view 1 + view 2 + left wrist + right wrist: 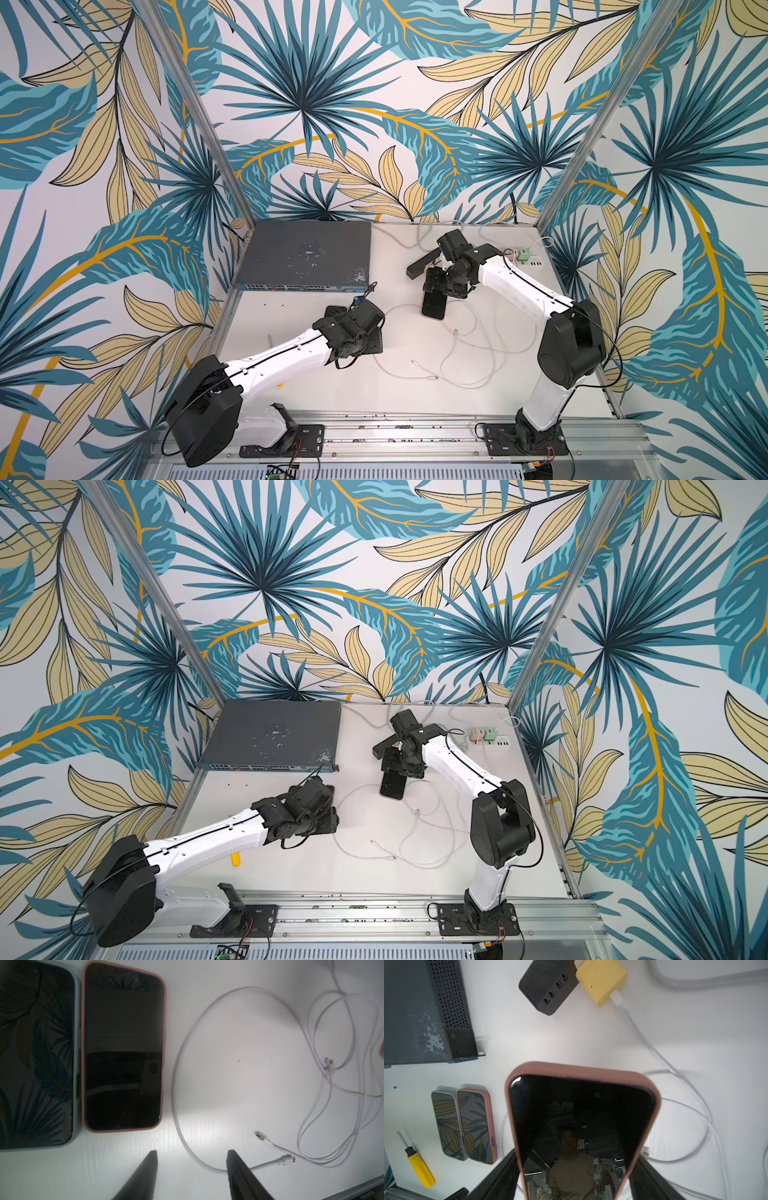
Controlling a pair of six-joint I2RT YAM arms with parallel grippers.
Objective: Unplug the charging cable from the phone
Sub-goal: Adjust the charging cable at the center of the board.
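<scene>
- Closest to your right wrist camera, the pink-cased phone (pixel 581 1126) faced the lens, dark screen up. Your right gripper (pixel 576 1161) clamped its two long edges and held it above the white table (pixel 591 1043). The end inside the grip was hidden.
- In both top views that phone hung under the gripper near mid-table, to the right of the grey network switch (pixel 307 253).
- Your left gripper (pixel 192 1153) hovered with its fingers apart and gripped nothing, just over a loop of the white charging cable (pixel 176 1068).
- The cable's free connector (pixel 287 1158) lay on the table beside that gripper, apart from every phone.
- A second pink-cased phone (pixel 122 1047) and a pale blue-cased phone (pixel 35 1053) lay flat, side by side.
- A yellow charger (pixel 600 980) sat against a black power strip (pixel 546 987), with a white lead running from it.
</scene>
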